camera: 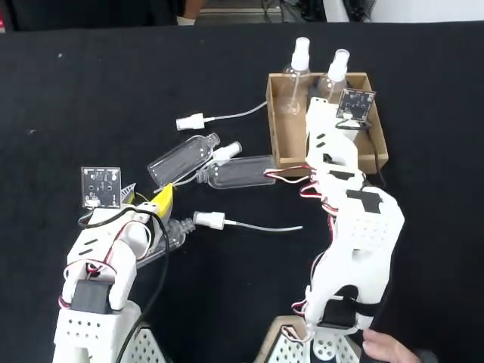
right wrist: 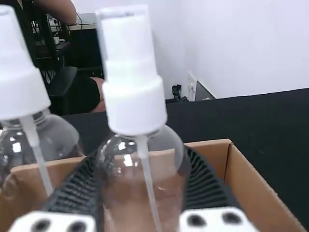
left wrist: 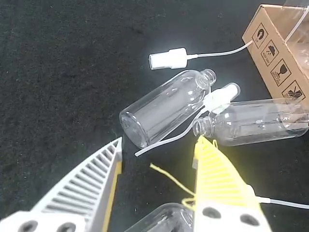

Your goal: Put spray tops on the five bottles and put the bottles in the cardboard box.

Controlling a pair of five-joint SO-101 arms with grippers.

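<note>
While two capped bottles [camera: 296,72] stand in the box [camera: 271,121], the right end effector [right wrist: 140,179] gripping one, three bare bottles [camera: 181,157] and loose tops [camera: 192,121] await the partly open left end effector [left wrist: 159,141].

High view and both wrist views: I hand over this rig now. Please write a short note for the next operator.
Left gripper: open, above an uncapped bottle that lies on the table.
Right gripper: shut on a capped bottle standing in the cardboard box.
Done: two bottles have tops and are in the box; the second capped bottle stands beside the held one.
Left: release the held bottle. Cap and box three bottles: the one under the left gripper, the middle bottle and the bottle near the box.
Loose spray tops: far top, middle top, near top.
</note>
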